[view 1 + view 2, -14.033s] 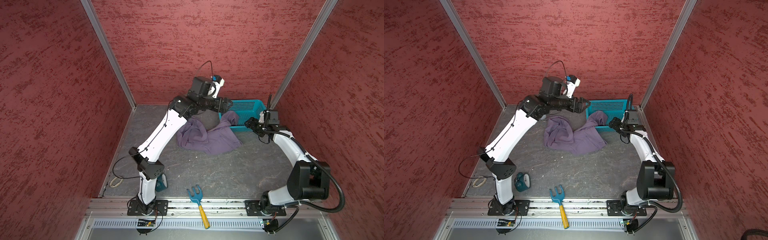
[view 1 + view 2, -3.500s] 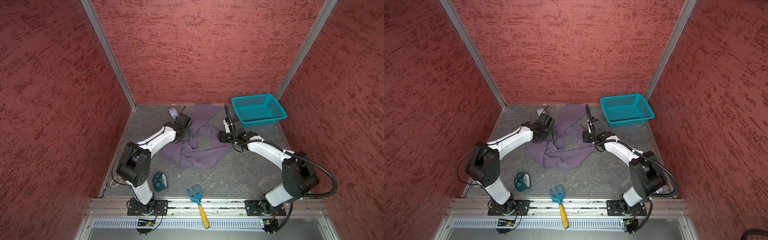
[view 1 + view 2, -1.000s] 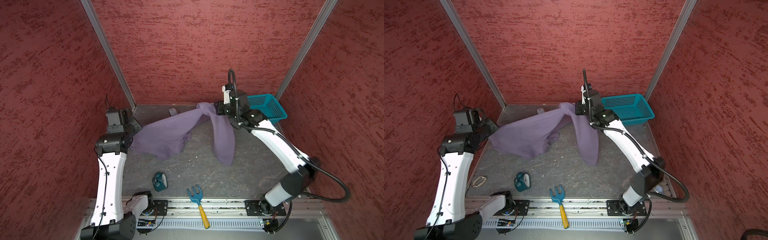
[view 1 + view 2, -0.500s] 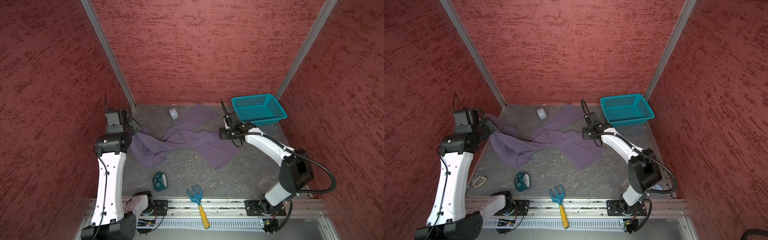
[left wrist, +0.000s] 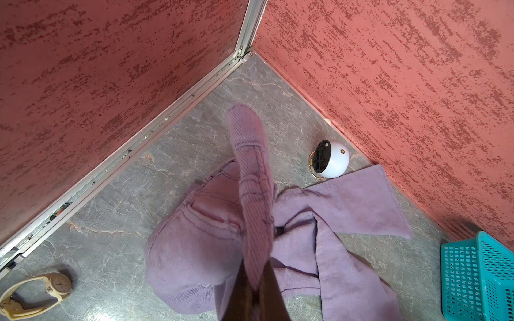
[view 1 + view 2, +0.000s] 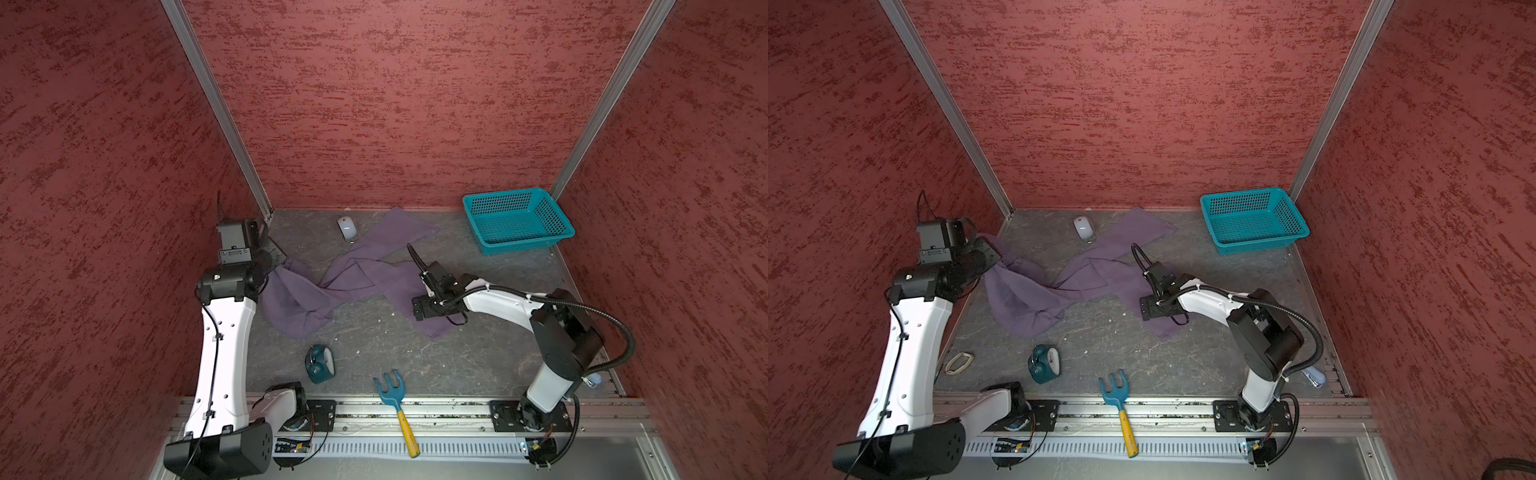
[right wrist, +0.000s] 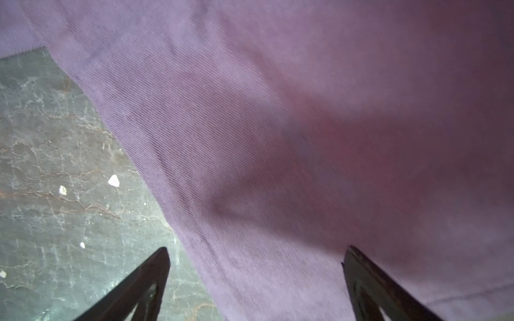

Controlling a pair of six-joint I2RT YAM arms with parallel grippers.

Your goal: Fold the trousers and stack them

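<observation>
The purple-grey trousers [image 6: 353, 282] lie crumpled and spread across the floor in both top views [image 6: 1034, 307], one leg reaching the back wall. My left gripper [image 6: 279, 258] is raised at the left wall and shut on the waistband; the left wrist view shows its closed fingers [image 5: 244, 294] pinching a ridge of cloth [image 5: 250, 172] that hangs down to the floor. My right gripper [image 6: 417, 308] sits low over the other leg, open. In the right wrist view its fingers [image 7: 155, 266] stand wide apart over the flat cloth [image 7: 278, 125], holding nothing.
A teal basket [image 6: 517, 224] stands in the back right corner. A white mouse [image 6: 346, 227] lies by the back wall beside a trouser leg. A teal alarm clock [image 6: 319, 362] and a blue rake [image 6: 392, 395] lie near the front rail. A watch [image 6: 960, 361] lies at the left wall.
The right gripper has opened and let go of the trouser leg, which now lies on the floor. That arm came down and toward the front; the left gripper kept its grip.
</observation>
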